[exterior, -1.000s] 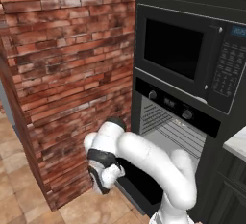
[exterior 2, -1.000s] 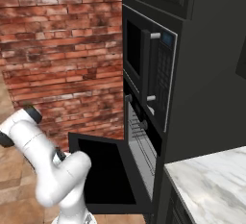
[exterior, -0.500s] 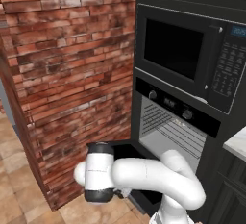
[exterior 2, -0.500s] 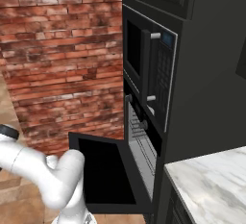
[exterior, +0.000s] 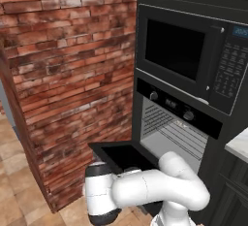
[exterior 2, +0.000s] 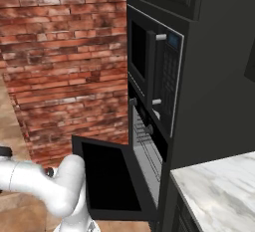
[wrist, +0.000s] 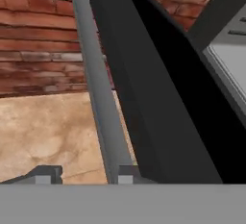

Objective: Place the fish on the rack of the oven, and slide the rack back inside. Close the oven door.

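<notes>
A brick wall point(exterior: 68, 84) stands at the left, and just right of it the oven door point(exterior 2: 107, 181) hangs open and flat over the tiled floor point(wrist: 48, 131). In the hand view the tool point(wrist: 82, 174) sits low by the door's front edge with its tips wide apart, one tip point(wrist: 126, 174) just under the grey bar handle point(wrist: 98, 98), nothing clamped between them. Further right, the oven point(exterior: 177, 123) shows its pale cavity with the rack point(exterior: 181, 135) inside, under a black microwave point(exterior: 189, 55); the fish cannot be made out.

Red brick wall point(exterior: 68, 74), tan tiled floor point(wrist: 43, 131)
</notes>
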You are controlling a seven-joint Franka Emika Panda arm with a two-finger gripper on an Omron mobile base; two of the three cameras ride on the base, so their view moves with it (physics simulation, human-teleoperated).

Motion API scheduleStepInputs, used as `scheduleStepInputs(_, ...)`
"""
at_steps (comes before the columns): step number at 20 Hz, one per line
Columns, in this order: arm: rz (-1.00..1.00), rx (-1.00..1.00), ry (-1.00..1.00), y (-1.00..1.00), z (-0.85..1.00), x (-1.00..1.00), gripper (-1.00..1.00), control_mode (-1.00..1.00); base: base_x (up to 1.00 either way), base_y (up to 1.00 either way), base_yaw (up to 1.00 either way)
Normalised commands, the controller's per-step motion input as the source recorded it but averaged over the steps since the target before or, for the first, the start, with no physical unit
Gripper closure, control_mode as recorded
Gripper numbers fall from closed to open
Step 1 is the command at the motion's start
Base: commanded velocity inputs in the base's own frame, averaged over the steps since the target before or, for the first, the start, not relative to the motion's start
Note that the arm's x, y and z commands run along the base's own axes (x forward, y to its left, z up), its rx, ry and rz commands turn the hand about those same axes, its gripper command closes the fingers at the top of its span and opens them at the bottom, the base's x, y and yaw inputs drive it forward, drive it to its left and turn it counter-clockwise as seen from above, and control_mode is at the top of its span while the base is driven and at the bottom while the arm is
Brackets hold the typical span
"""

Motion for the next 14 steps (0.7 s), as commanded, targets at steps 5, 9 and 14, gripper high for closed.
scheduleStepInputs(5,-0.28,-1.0,-0.91,0.77,-0.01,0.0,-1.0,-1.0,0.0,0.0,0.0)
scheduleStepInputs(9,-0.29,-1.0,-0.94,0.76,-0.09,0.0,-1.0,-1.0,0.0,0.0,0.0)
scheduleStepInputs(14,-0.32,-1.0,-0.91,0.71,-0.08,0.05,-1.0,-1.0,0.0,0.0,0.0)
